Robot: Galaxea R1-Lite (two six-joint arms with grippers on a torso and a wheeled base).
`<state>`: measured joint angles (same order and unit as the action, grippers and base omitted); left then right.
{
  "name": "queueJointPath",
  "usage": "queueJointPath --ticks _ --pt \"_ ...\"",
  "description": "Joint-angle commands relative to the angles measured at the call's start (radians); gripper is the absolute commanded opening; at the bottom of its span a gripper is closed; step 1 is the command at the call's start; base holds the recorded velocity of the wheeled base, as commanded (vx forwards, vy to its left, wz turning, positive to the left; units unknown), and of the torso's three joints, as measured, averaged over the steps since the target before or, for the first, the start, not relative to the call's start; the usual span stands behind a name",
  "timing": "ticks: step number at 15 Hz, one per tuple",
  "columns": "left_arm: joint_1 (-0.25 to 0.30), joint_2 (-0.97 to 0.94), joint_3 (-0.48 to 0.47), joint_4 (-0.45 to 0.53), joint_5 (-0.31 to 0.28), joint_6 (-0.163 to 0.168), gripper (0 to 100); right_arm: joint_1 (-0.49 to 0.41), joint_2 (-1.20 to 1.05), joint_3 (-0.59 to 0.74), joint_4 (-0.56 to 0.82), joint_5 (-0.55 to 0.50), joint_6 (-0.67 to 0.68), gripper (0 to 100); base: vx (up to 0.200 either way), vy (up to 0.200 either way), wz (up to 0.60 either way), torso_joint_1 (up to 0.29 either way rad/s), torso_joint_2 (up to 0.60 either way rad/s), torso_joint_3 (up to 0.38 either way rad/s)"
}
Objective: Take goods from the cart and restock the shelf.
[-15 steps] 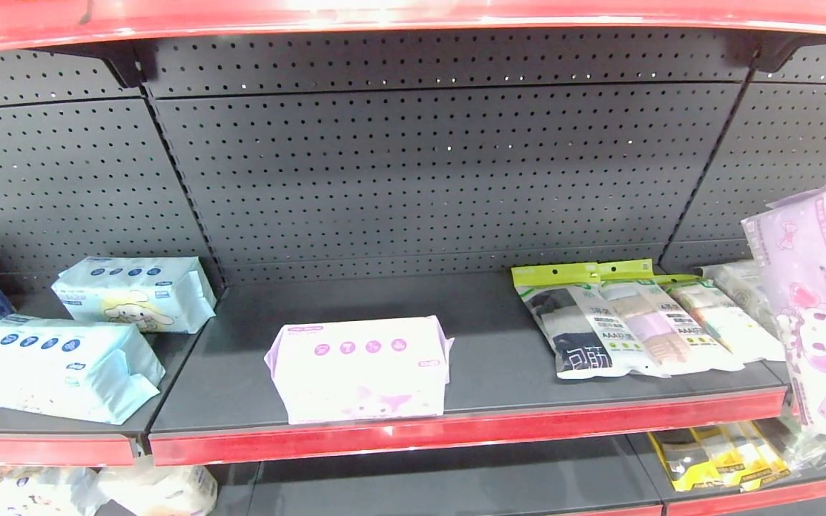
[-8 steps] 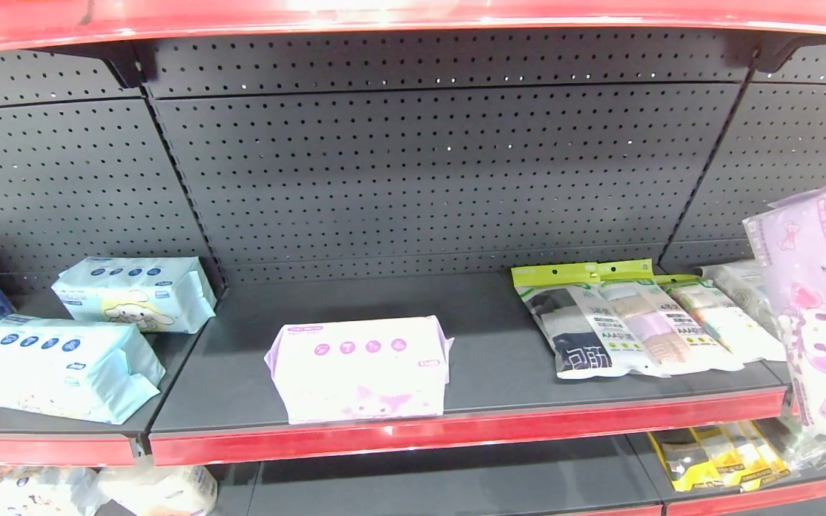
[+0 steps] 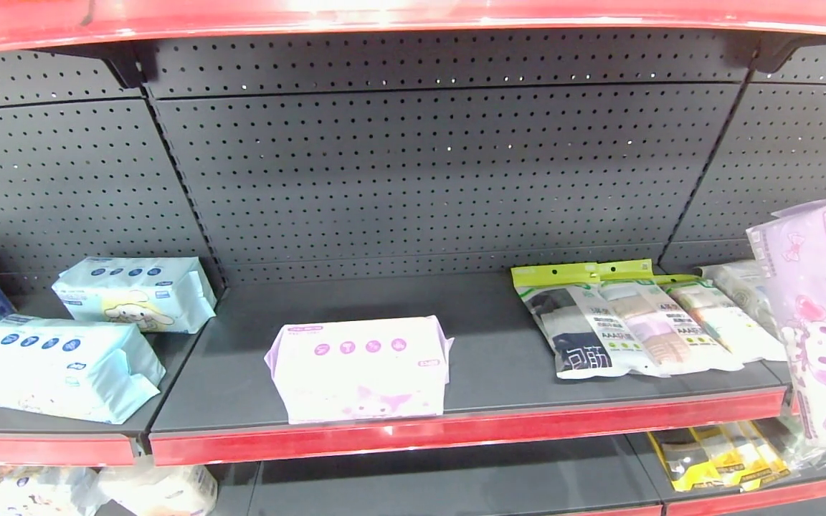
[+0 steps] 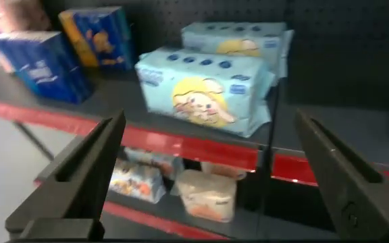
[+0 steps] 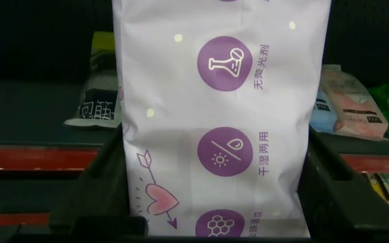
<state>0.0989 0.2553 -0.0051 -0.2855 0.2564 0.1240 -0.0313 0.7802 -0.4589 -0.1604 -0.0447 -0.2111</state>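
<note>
You have the purple pack [image 5: 221, 115] upright in the right gripper [image 5: 215, 209], jaws clamped on its sides, at 3 o'clock in the head view, in front of the shelf [image 3: 456, 426]. A matching pack [image 3: 359, 369] lies mid-shelf near 6 o'clock. Your left gripper [image 4: 211, 179] hangs with its jaws wide apart, facing the light-blue packs [image 4: 204, 88] at 9 o'clock.
</note>
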Motion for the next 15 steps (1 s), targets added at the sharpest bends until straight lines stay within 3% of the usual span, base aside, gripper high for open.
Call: queueJointPath --ticks 1,3,4,5,6,7,9,11,13,15 --pt "-0.007 -0.165 0.005 0.078 -0.065 0.026 100 0.001 -0.015 0.000 -0.001 0.000 -0.001 0 0.000 0.000 0.00 0.000 0.00 0.000" --pt "-0.005 -0.163 0.005 0.091 -0.052 0.025 100 0.001 -0.024 0.002 0.001 0.003 -0.001 0 0.000 0.000 0.00 0.000 0.00 0.000" --pt "-0.007 -0.163 0.005 0.141 -0.051 -0.003 100 -0.001 -0.025 0.002 0.001 0.006 -0.001 0 0.000 0.000 0.00 0.000 0.00 0.000" --pt "-0.005 -0.163 0.005 0.209 -0.051 -0.103 100 -0.001 -0.027 0.003 0.001 0.006 0.001 0 0.000 0.000 0.00 0.000 0.00 0.000" --pt "-0.005 -0.163 0.005 0.240 -0.049 -0.178 100 -0.002 -0.032 0.006 0.001 0.006 0.001 0 0.000 0.000 0.00 0.000 0.00 0.000" --pt "-0.007 -0.163 0.005 0.240 -0.051 -0.202 100 -0.002 -0.038 0.013 0.001 0.006 0.001 0 0.000 0.000 0.00 0.000 0.00 0.000" --pt "-0.005 -0.165 0.005 0.240 -0.074 -0.199 100 -0.002 -0.044 0.029 0.001 0.006 0.002 0 0.000 0.000 0.00 0.000 0.00 0.000" --pt "-0.005 -0.165 0.005 0.240 -0.229 -0.092 100 -0.002 -0.055 0.045 0.001 0.006 0.002 0 0.000 0.000 0.00 0.000 0.00 0.000" --pt "-0.005 -0.165 0.004 0.244 -0.307 -0.050 100 -0.001 -0.059 0.039 0.001 0.006 -0.001 0 0.000 0.000 0.00 0.000 0.00 0.000" --pt "-0.007 -0.163 0.004 0.246 -0.347 -0.038 100 0.001 -0.059 0.019 0.001 0.011 -0.001 0 0.000 0.000 0.00 0.000 0.00 0.000"
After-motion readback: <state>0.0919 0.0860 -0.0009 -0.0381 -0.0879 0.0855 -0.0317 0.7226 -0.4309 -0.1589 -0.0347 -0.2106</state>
